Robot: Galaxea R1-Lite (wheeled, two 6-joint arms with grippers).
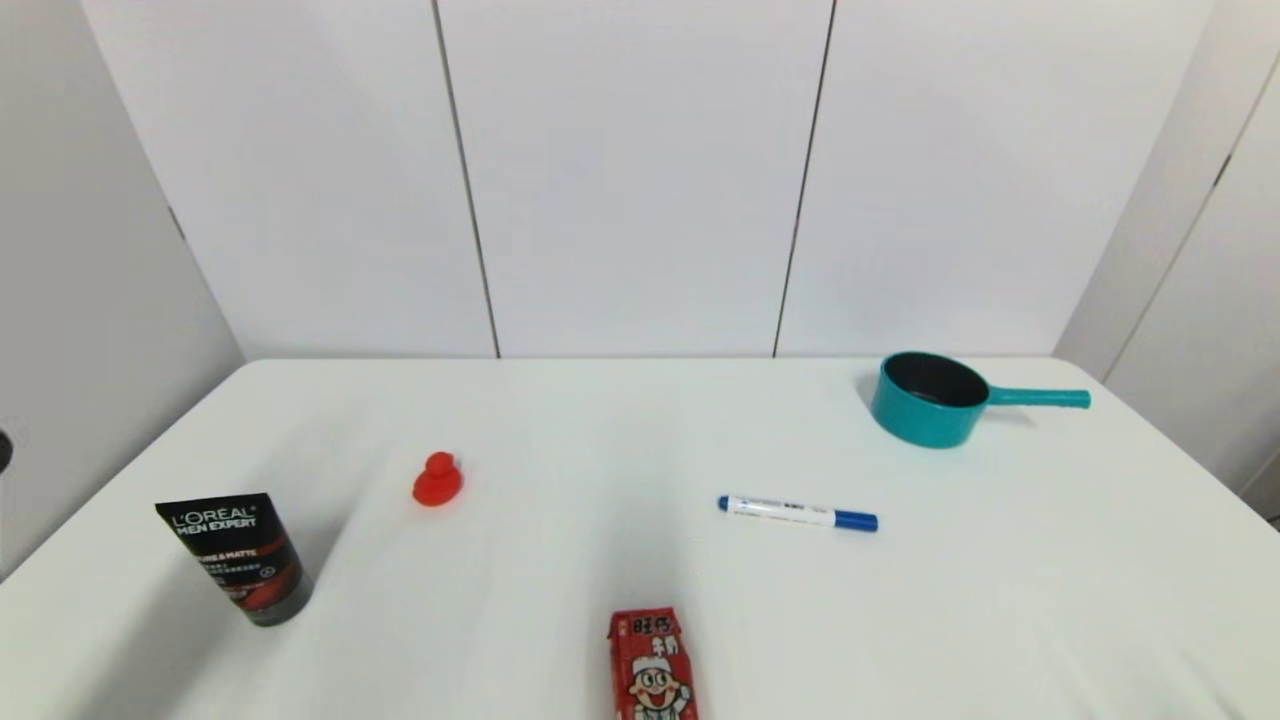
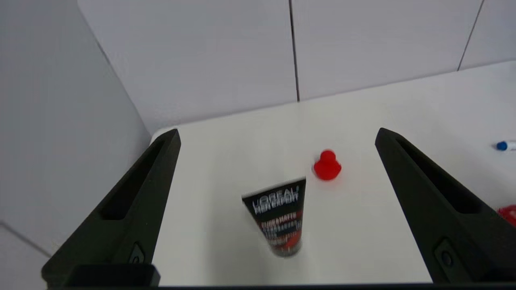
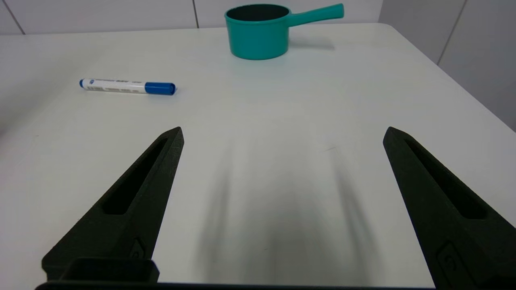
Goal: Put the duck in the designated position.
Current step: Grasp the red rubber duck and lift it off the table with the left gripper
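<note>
Gaping wide and empty, your left gripper (image 2: 278,135) hangs above the table's (image 1: 600,420) near left corner, with the black tube (image 2: 279,219) standing cap-down just ahead of it. Beyond the tube sits the duck (image 2: 327,165), upright on the left half of the table, its round head toward the back wall; you cannot make out which way the beak points. Your right gripper (image 3: 282,133), jaws equally spread and holding nothing, hovers low over the right side, facing the pen (image 3: 127,86) and teal pot (image 3: 258,32).
</note>
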